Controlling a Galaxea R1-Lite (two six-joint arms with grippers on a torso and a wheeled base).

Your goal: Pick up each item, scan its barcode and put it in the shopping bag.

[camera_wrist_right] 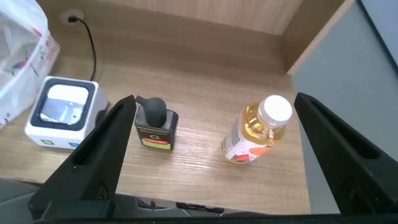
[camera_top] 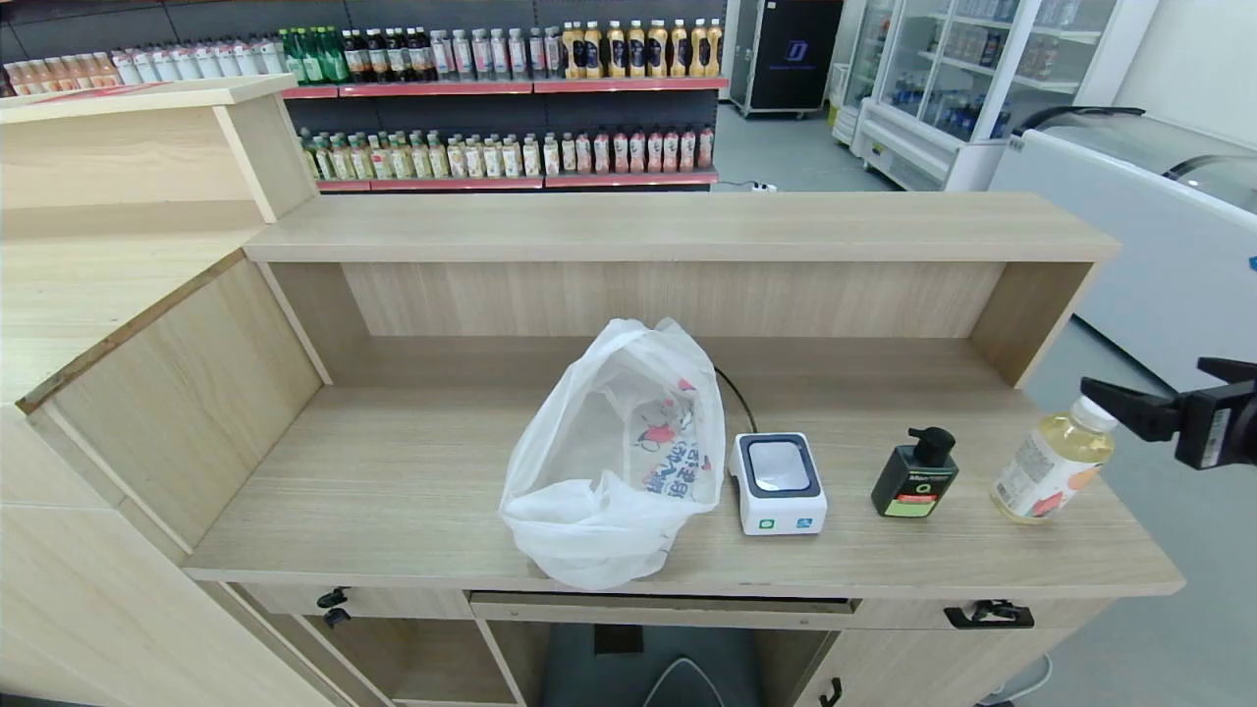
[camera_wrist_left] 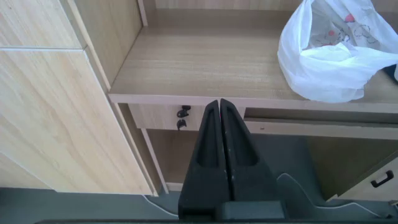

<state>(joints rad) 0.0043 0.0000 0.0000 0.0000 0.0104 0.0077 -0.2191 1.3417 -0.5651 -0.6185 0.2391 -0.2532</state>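
The right hand (camera_wrist_right: 214, 99) is spread wide and empty, close by the white cap of the drink bottle (camera_wrist_right: 258, 130). The bottle stands upright near the right edge of the worktop (camera_top: 393, 491). If a finger were brought down onto the cap, the bottle could be tipped off that edge, and the pump bottle (camera_wrist_right: 155, 127) near it could be clipped as well. The left hand (camera_wrist_left: 219, 109) is pressed closed and empty below the worktop's front, well apart from the shopping bag (camera_top: 614, 462) and the barcode scanner (camera_top: 777, 481).

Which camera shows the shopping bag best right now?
Head view: the whole shopping bag sits on the counter, mouth open, beside the scanner. The left wrist view cuts off part of it; the right wrist view catches just an edge of it.
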